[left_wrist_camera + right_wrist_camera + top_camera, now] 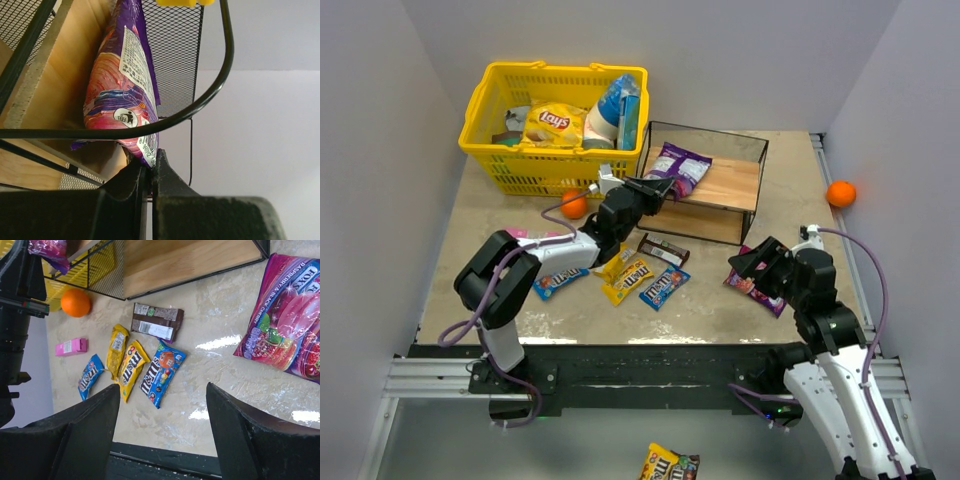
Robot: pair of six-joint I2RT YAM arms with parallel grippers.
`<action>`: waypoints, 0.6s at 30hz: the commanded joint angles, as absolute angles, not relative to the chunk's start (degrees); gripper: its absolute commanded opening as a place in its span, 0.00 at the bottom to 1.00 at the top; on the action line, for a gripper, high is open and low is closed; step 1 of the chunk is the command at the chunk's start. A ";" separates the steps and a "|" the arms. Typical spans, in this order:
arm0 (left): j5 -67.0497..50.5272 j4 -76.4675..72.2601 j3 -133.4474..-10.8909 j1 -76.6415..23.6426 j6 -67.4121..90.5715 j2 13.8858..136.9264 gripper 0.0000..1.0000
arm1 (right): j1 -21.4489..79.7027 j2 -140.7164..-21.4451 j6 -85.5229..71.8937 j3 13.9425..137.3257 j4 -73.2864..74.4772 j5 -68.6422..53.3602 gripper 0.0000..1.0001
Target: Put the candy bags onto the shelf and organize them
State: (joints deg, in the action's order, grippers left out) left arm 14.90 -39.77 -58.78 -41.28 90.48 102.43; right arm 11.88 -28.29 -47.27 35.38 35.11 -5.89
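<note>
While one purple bag [678, 168] already lies on the shelf [725, 190] in the top view, the left gripper [658, 190] is at its near edge, so that placing looks unfinished. A second purple bag [760, 292] lies on the table [500, 215] just under the right gripper [748, 265], and the packets [642, 275] sit loose between the arms. Most of the job looks left to do. A stray packet [670, 465] lies below the table's near edge.

From the left wrist, the jaws are pressed together on the purple bag's bottom seam. It is glossy purple and pink with its printed back showing, and it rests on the wooden board inside the black frame.

From the right wrist, the jaws stand wide apart, holding nothing. The second purple bag lies flat and front up beside the shelf's corner. Blue, yellow and brown packets are fanned out near each other on the table.
</note>
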 commanded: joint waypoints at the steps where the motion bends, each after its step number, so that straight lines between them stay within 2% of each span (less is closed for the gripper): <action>1: 19.60 -45.44 -60.55 -41.22 93.51 103.27 0.00 | 11.78 -29.18 -46.41 34.72 33.66 -5.18 0.73; 3: 18.81 -44.83 -61.08 -41.40 93.60 103.88 0.02 | 11.78 -29.35 -46.41 34.72 33.75 -4.75 0.73; 5: 18.55 -44.65 -60.91 -41.66 93.69 103.80 0.13 | 11.86 -29.36 -46.76 34.89 34.27 -3.61 0.74; 6: 18.46 -44.30 -60.30 -41.83 93.69 103.28 0.20 | 11.78 -29.53 -46.93 35.07 34.63 -3.26 0.74; 7: 18.54 -44.30 -59.68 -42.01 93.69 102.66 0.34 | 11.78 -29.62 -47.02 35.33 35.15 -2.90 0.74; 10: 21.00 -42.02 -57.92 -43.24 92.03 99.06 0.55 | 11.87 -30.14 -47.37 35.51 35.77 -1.32 0.76; 13: 21.62 -38.59 -58.01 -43.86 89.48 96.33 0.64 | 11.86 -30.50 -47.29 35.33 35.68 -0.53 0.76; 18: 19.61 -31.92 -57.22 -43.86 87.37 92.64 0.69 | 11.86 -31.90 -47.37 35.77 35.25 -0.18 0.77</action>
